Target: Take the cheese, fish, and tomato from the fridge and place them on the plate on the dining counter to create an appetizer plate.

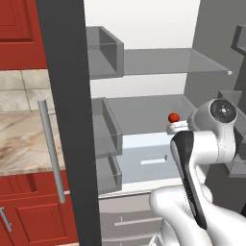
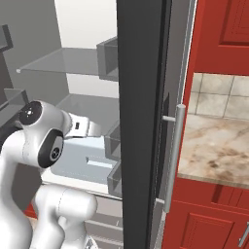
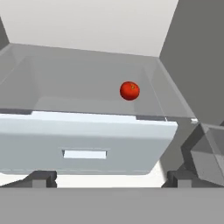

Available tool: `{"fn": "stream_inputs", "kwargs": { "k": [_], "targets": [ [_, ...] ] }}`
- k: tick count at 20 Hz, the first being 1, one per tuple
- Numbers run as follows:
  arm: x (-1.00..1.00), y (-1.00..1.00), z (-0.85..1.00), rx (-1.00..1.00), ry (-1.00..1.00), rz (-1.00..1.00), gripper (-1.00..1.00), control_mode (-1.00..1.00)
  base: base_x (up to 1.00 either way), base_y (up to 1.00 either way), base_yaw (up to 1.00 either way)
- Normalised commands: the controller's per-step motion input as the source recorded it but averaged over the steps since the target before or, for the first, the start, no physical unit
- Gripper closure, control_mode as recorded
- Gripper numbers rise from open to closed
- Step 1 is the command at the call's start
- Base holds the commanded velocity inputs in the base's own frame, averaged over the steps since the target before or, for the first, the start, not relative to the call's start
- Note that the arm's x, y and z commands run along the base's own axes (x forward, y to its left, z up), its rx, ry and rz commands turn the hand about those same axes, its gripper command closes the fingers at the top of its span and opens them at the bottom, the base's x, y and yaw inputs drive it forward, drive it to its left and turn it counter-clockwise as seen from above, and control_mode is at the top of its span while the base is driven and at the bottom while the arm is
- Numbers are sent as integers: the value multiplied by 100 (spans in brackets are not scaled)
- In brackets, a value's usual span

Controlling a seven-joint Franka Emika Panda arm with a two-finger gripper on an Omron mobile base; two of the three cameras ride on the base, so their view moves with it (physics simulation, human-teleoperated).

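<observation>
Item: tomato (image 3: 130,90). Location: middle glass shelf (image 3: 87,94) of the open fridge (image 1: 67,120), toward the shelf's right front; in my hand view it sits at about one o'clock from centre, above the pale drawer (image 3: 83,142).

Item: gripper (image 3: 111,178). State: jaws spread wide, nothing between them, well short of the tomato.

Handling, by my judgement: small, round, glossy, so likely light, smooth and prone to roll on glass or squirt out of a tight pinch. Skin probably bruises under force.

Recommended hold: fingers either side of its widest girth, centred, closing gently.

Cheese, fish: not sighted here.
</observation>
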Motion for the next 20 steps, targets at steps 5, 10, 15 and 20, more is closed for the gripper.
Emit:
{"fn": "stream_inputs", "kwargs": {
  "k": [5, 10, 15, 20],
  "targets": [
    [46, 0, -34, 0, -10, -3, -100, -100, 0, 0, 0],
    [28, -17, -13, 0, 0, -5, -100, -100, 0, 0, 0],
    [0, -23, -7, 9, 5, -20, -100, -100, 0, 0, 0],
    [3, -11, 0, 18, 8, -18, -100, -100, 0, 0, 0]
  ]
}}
